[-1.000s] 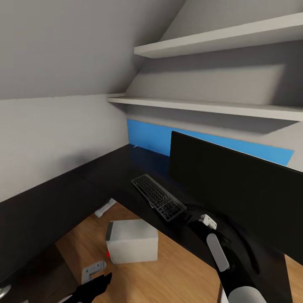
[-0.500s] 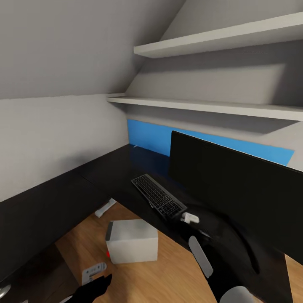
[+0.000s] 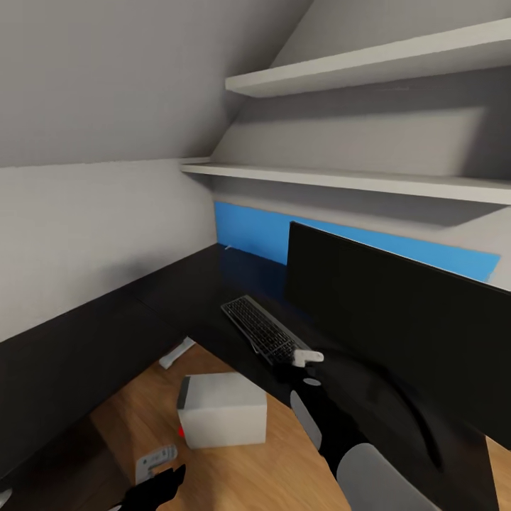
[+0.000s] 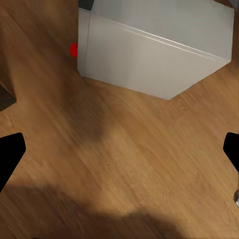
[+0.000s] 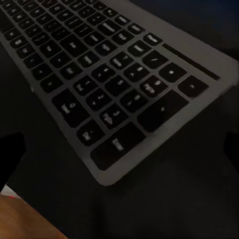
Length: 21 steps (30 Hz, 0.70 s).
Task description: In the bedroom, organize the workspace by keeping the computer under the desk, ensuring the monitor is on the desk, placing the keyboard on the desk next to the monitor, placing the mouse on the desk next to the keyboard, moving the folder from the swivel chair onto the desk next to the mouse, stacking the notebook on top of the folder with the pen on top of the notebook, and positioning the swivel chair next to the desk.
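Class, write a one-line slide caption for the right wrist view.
Open right gripper poised low over the near corner of the dark keyboard on the black desk.

right wrist close above keyboard [image 5: 107,79]

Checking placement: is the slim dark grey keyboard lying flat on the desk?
Yes, the slim dark grey keyboard lies flat, keys up, on the black desktop, beside the wide black monitor.

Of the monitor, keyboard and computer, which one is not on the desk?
The computer: the pale grey box sits on the wood floor beside the desk's edge, while the keyboard and monitor rest on the black desktop.
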Available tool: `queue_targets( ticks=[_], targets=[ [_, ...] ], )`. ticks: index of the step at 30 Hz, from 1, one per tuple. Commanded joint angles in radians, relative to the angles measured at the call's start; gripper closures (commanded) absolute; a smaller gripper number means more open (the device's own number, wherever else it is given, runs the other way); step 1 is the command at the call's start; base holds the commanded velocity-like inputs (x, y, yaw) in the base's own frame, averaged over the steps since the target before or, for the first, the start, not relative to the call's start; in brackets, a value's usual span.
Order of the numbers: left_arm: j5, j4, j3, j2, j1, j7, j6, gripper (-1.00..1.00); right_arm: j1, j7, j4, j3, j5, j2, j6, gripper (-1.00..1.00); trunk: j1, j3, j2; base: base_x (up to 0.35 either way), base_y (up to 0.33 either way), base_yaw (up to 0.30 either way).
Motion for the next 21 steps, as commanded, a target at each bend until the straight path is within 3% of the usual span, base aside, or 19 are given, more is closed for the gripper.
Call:
queue_targets(
  ticks=[1,7,21],
  targets=[
    [0.009,0.004,-0.004,0.001,-0.001,0.009,-0.034,-1.0,-0.002,-0.007,0.017,0.004,-0.004,0.0,-0.012,-1.0,0.0,-0.001,-0.001,0.22,0.0,0.0],
    [-0.008,0.012,-0.004,0.0,0.0,0.008,-0.077,-1.0,-0.003,-0.007,0.035,0.004,-0.001,0.0,-0.029,-1.0,0.0,-0.001,-0.001,0.098,0.0,0.0],
    [-0.01,0.02,-0.006,-0.001,0.0,0.008,-0.08,-1.0,-0.003,-0.007,0.037,0.003,0.001,0.0,-0.035,-1.0,0.0,-0.001,-0.001,0.141,0.0,0.0]
  ],
)
